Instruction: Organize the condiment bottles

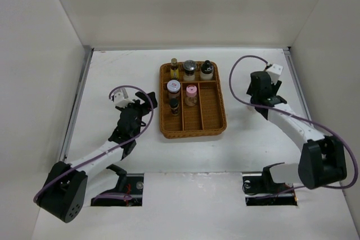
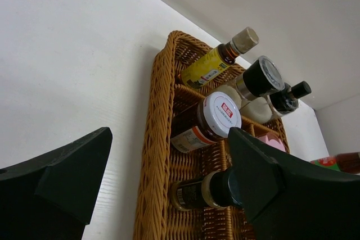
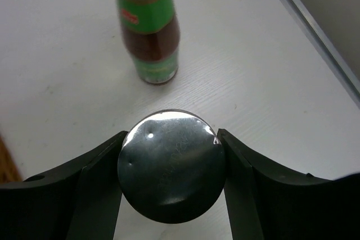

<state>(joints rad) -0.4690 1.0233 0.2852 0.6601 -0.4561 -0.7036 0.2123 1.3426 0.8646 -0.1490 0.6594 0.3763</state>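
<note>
Six condiment bottles (image 1: 189, 70) are counted inside the wicker tray (image 1: 223, 117): three across the far compartment, two down the left lane, and the pink-lidded jar (image 1: 191, 91) in the middle lane. Nothing is seen in the right lane. Two are spotted outside on the table (image 1: 112, 66), right of the tray: a silver-lidded jar (image 3: 171, 167), clamped at its lid by the right gripper (image 3: 171, 137), and a green-label sauce bottle (image 3: 149, 32) just beyond. The left gripper (image 2: 169, 139) is held wide open, nothing in it. Mostly done, it is judged: two to go.
</note>
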